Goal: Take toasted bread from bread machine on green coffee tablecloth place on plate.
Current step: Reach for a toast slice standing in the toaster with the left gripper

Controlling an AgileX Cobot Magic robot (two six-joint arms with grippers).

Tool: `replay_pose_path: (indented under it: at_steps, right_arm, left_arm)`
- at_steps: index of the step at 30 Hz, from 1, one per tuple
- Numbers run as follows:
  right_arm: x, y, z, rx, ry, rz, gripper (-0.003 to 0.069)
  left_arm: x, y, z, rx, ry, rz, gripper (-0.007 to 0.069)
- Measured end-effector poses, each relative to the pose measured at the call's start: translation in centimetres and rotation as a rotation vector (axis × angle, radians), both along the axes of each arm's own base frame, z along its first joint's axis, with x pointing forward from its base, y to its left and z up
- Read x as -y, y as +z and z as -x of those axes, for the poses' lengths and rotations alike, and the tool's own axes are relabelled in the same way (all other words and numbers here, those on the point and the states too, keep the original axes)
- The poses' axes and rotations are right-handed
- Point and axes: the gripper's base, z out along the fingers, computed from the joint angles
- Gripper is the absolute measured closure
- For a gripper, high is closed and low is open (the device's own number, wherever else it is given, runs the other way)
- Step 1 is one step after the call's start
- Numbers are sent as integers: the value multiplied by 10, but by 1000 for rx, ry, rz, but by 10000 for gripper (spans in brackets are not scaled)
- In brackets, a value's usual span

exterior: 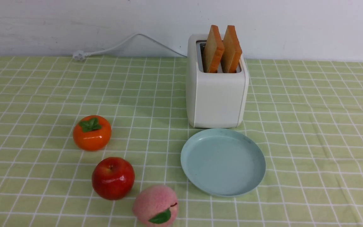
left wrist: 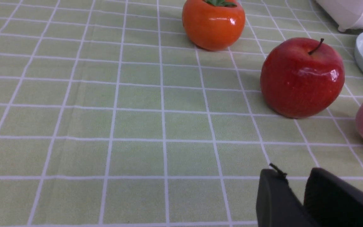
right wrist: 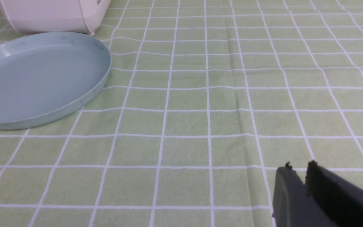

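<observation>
white housing with rounded corners encloses the two-slot bread machine [exterior: 221, 97], which stands upright on the green coffee tablecloth [exterior: 295, 132] near the wall [exterior: 279, 28]. two slices of toasted bread [exterior: 213, 50] are seated side by side, one per slot, with their upper portions projecting above the top and their orange-brown crust edges exposed. a white power cord [exterior: 115, 47] extends from the machine toward the left and terminates in a plug [exterior: 79, 55] at the rear edge of the cloth. the round, pale blue-green plate [exterior: 223, 162] is located directly in front of the machine, lies flat, and carries no bread. three fruits are positioned to the left of the plate: an orange persimmon [exterior: 92, 133] with green leaves is rearmost, a red apple [exterior: 113, 178] is between the other two, and a pink peach [exterior: 156, 205] with one green leaf is nearest the front. the fingers of the left gripper [left wrist: 296, 189] are visible in the left wrist view; they stand slightly apart, with nothing gripped. the fingers of the right gripper [right wrist: 301, 181] are visible in the right wrist view; they are parted by a narrow gap and likewise hold nothing. both grippers are outside the front view.
</observation>
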Motion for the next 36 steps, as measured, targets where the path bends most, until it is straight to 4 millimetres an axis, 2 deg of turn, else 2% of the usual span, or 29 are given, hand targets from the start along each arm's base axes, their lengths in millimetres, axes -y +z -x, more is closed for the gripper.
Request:
replay_pose_path:
  at_steps: [10,13,15,17,18,21,23,26,27,28,29,31,36]
  right_arm:
    - [0,0,0,0,0,0,569]
    - [0,0,0,0,0,0,562]
    - [0,0,0,0,0,0,560]
    - [0,0,0,3,0,5,554]
    - [0,0,0,5,-1,7,554]
    - [0,1,-1,30,-2,10,553]
    - [-1,2,-2,58,-8,-55,553]
    - [-4,8,-3,109,-28,-258,552]
    - [-4,11,-4,142,-38,-360,550]
    - [-5,11,-4,141,-40,-374,550]
    - [-5,15,-4,170,-51,-485,547]
    - [-5,17,-4,188,-60,-572,545]
    - [-5,21,-5,228,-68,-633,543]
  left_arm:
    - [0,7,-2,71,16,41,466]
    - [1,15,-3,128,47,266,460]
    - [2,17,-4,140,60,352,460]
    - [1,23,-4,170,96,571,459]
    - [1,24,-4,172,98,587,459]
    - [-2,29,-5,198,139,802,459]
    - [-3,31,-5,213,160,878,459]
    - [-5,33,-5,228,178,930,459]
    - [-6,33,-5,238,184,929,459]
    - [-6,33,-5,240,184,926,459]
    - [-7,34,-5,252,188,909,460]
    - [-8,34,-5,264,188,874,464]
    - [-8,34,-5,273,189,849,476]
